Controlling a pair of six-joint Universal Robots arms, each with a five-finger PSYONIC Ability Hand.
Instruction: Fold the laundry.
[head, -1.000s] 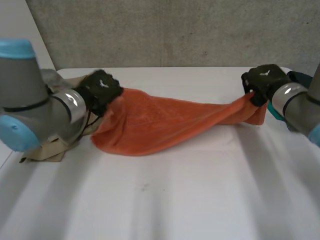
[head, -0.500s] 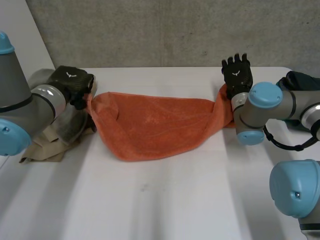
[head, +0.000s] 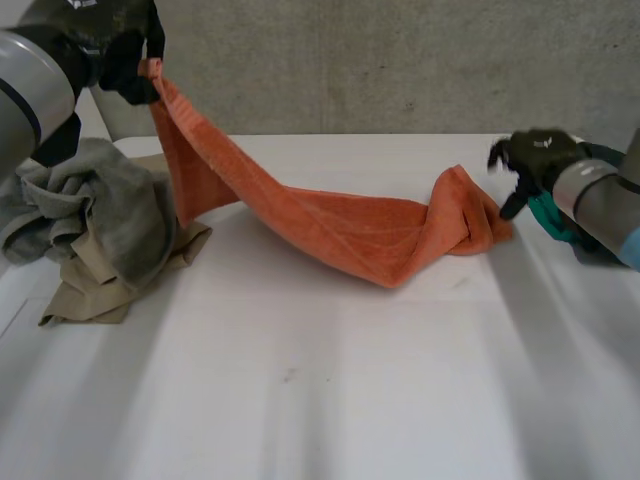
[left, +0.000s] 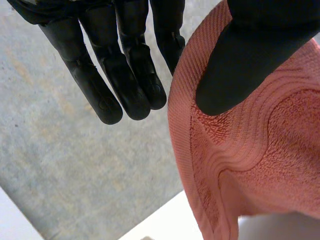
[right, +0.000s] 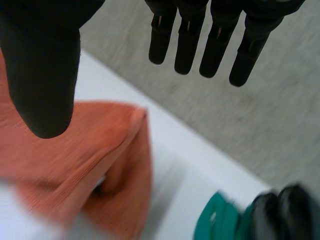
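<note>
We note the orange towel with one corner lifted high above the white table. The rest slopes down to a bunched end lying on the table. The left hand grasps the raised corner, thumb pressed on the hem. The right hand is released, fingers straight, just beside the bunched end. Grey and beige clothes are heaped below the left hand, and a teal garment lies beside the right hand.
</note>
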